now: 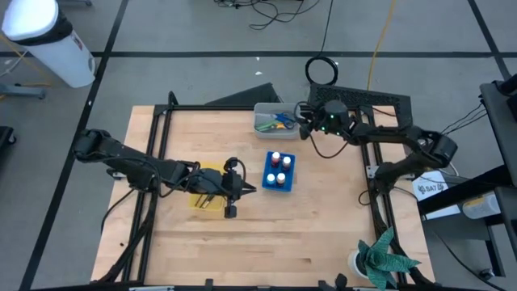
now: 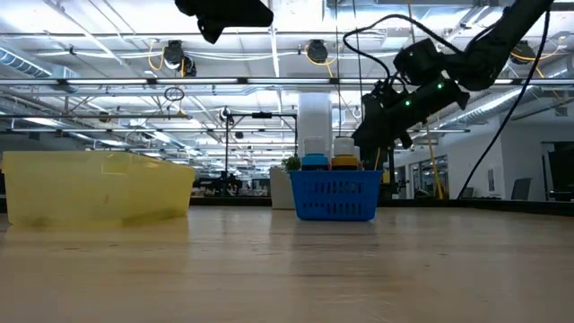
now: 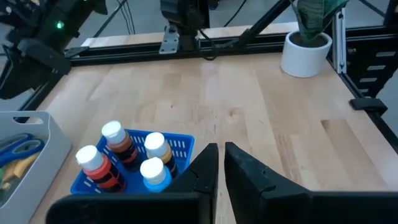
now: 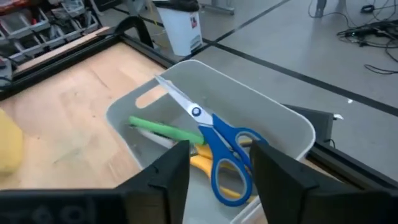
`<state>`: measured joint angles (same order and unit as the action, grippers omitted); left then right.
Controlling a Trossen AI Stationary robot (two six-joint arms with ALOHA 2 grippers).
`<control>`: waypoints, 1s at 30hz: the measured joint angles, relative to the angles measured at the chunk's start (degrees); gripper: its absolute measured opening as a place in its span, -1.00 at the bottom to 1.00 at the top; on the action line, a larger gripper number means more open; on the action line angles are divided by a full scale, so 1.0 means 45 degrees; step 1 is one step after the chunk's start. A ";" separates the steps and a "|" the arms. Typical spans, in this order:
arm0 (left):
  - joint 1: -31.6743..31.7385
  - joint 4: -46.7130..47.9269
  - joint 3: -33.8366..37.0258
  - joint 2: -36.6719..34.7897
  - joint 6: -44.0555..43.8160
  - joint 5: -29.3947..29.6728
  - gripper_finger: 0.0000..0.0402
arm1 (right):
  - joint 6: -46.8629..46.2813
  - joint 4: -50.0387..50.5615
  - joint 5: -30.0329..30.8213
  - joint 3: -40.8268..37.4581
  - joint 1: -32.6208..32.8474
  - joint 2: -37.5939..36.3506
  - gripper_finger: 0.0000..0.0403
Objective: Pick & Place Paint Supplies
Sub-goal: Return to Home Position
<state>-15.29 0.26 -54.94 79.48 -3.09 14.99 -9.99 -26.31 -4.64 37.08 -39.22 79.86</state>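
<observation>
- Grey plastic bin at the far edge of the wooden table, holding all three scissors: blue scissors on top, slanted across the green scissors and yellow scissors. Loosely heaped, so probably dropped in, not laid.
- Right gripper directly above that bin, fingers partly open, nothing between them. Reads as a release posture, free to lift straight up.
- Blue basket mid-table, well apart from the bin, with four paint bottles upright and packed against each other, kept standing by the tight fit.
- Left gripper just beside the basket, over the yellow tray, fingers almost pressed together with only a thin slit, gripping nothing.
- Tray's contents partly hidden beneath that arm from above; brushes discernible.
- Nothing loose on the bare wood, so sorting looks finished and only the pull-back remains.
- Plenty of open board on the near half; potted plant at the near right corner, well clear.
- Black frame rails around the table and the bin's raised rim under the right fingers the only edges to mind.
</observation>
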 joint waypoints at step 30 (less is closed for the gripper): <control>0.1012 -0.3357 0.8408 -1.1620 0.1068 -0.1267 -0.79 | 0.0986 0.8283 -0.2963 -0.2095 0.1818 -1.5391 -0.18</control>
<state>-10.73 -14.84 -17.10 27.19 1.72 9.29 -5.55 10.96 -17.98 27.65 -31.03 10.60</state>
